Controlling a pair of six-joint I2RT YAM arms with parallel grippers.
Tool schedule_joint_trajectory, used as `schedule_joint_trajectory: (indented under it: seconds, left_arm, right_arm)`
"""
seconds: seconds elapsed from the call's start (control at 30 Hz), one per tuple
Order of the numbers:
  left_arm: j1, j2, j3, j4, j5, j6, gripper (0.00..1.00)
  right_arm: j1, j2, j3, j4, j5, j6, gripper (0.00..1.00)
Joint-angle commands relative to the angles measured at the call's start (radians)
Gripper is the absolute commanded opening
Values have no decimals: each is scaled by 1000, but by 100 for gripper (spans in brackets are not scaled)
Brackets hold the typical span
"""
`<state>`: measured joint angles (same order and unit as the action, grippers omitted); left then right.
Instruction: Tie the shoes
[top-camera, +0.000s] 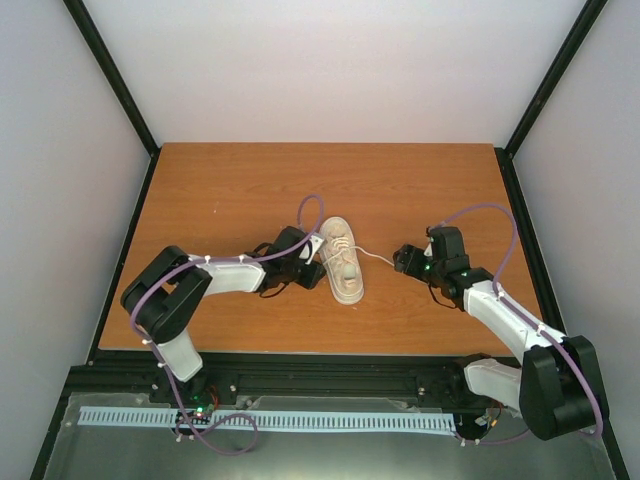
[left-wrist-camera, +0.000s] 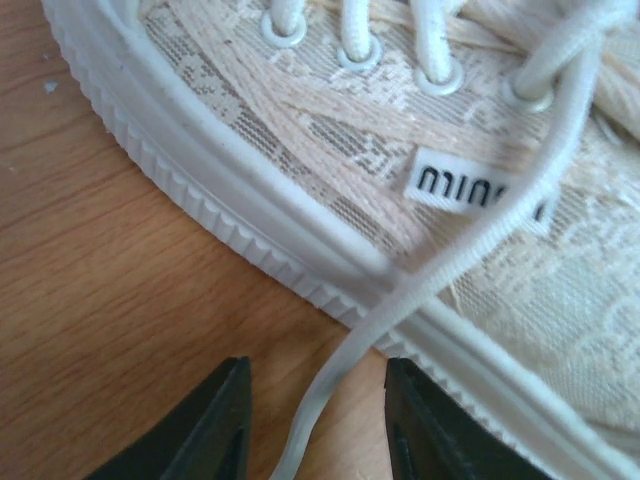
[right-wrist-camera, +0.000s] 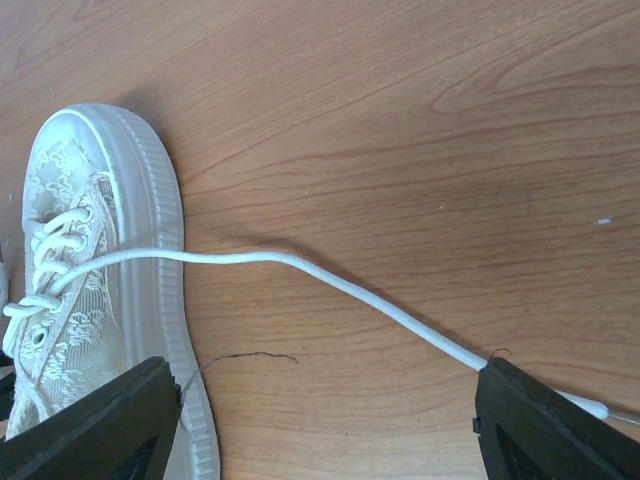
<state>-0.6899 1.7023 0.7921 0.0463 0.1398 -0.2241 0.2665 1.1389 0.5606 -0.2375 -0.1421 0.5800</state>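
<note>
Lace (left-wrist-camera: 430, 275) lies slack between your left gripper's (left-wrist-camera: 318, 410) parted jaws, right gripper (right-wrist-camera: 325, 410) likewise unclenched; close off-centre and it may slip or drag the sneaker (top-camera: 343, 262).

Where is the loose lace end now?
Right wrist view: the lace end lies on the table beside a finger of the open right gripper, right of the shoe.

Cream sneaker (top-camera: 343, 262) on the tabletop (top-camera: 230, 190). Left claw (top-camera: 312, 258) just beside its left flank; right claw (top-camera: 403, 260) near the tip of one outstretched lace (top-camera: 375, 255).
</note>
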Motion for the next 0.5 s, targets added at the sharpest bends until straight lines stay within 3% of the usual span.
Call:
schedule_joint_trajectory:
  seconds: [0.0,0.3,0.47]
  left_arm:
    - [3,38,53,42,15,28,36]
    - [3,22,38,72,-9,8,8]
    - [3,-25,29,75,-44,-19,1]
  right_arm:
    - [-20,-1,-20,19,-20,-29,81]
    - [-61,14,-33,12,34,-67,81]
    - [-61,55,-9,13,35,-142,81]
